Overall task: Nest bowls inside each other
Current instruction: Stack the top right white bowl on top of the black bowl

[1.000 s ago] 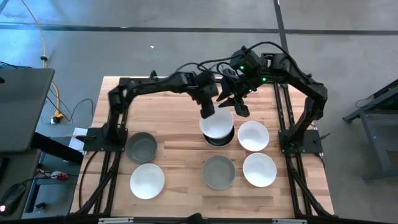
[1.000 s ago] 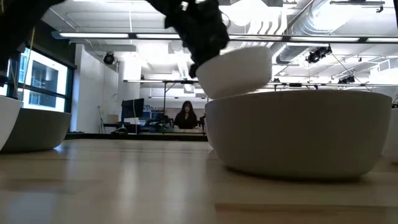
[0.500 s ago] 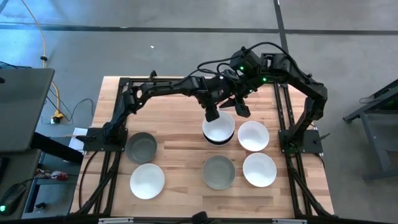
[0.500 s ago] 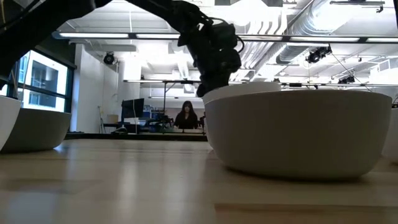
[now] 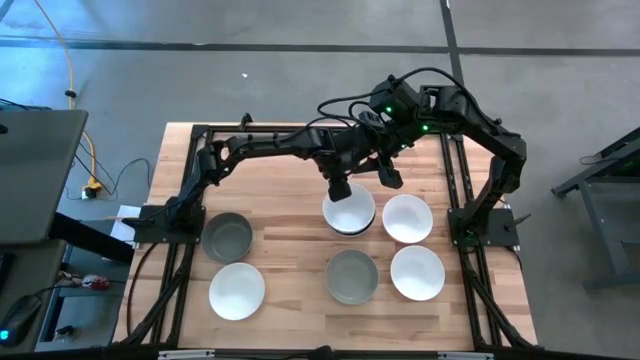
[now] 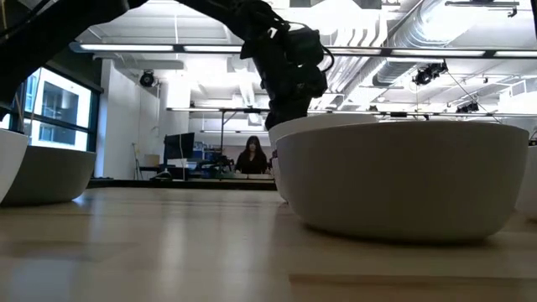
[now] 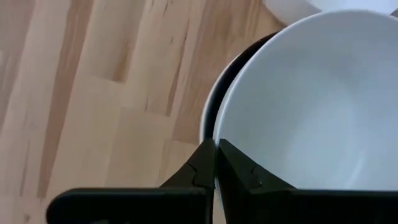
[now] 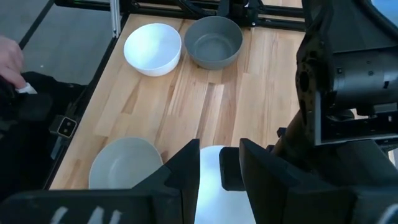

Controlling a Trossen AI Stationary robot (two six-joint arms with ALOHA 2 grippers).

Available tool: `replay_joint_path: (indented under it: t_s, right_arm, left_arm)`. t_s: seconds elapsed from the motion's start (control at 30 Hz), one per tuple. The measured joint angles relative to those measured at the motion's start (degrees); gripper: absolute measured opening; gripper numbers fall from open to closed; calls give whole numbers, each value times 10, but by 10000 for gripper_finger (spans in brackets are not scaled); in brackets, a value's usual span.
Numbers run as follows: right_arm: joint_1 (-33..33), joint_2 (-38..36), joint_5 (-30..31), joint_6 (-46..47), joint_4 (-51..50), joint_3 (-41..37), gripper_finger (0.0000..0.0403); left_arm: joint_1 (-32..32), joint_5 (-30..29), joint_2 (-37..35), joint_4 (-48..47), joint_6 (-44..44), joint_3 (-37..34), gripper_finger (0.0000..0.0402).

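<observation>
My left gripper [image 5: 340,190] is shut on a white bowl [image 5: 349,210] that sits inside the black bowl [image 7: 214,93] at the table's middle. In the low view, the gripper [image 6: 281,116] and the white bowl's rim [image 6: 327,120] show behind a grey bowl [image 6: 403,176]. My right gripper [image 5: 385,172] hangs open and empty just beyond the pair, toward the far right. Its fingers [image 8: 186,171] frame the white bowl [image 8: 208,180] in the right wrist view. My left gripper pinches the white bowl's rim [image 7: 219,134] on its far-left side, one finger inside the bowl and one outside. The fingers come from above, pointing down. The bowl sits in the black bowl, mouth up.
Two white bowls [image 5: 408,218] [image 5: 417,272] stand to the right and a grey one [image 5: 352,276] in front. A grey bowl [image 5: 228,236] and a white bowl [image 5: 237,290] stand at the near left. Black frame rails run along both sides. A person's hand [image 8: 9,59] shows beside the table.
My left gripper has gone down and a little toward the near edge with the white bowl. The bowl was lifted and tilted above the black bowl. Now it sits lowered into it, nearly level.
</observation>
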Motion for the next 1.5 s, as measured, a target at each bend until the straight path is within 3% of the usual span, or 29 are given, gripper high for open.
replay_joint_path:
  t_s: [0.4,1.5]
  right_arm:
    - [4,0,0,15,0,0,105]
    - [19,0,0,15,0,0,105]
  left_arm:
    - [-5,-25,0,-33,0,0,0]
    - [-10,-21,24,-30,5,0,0]
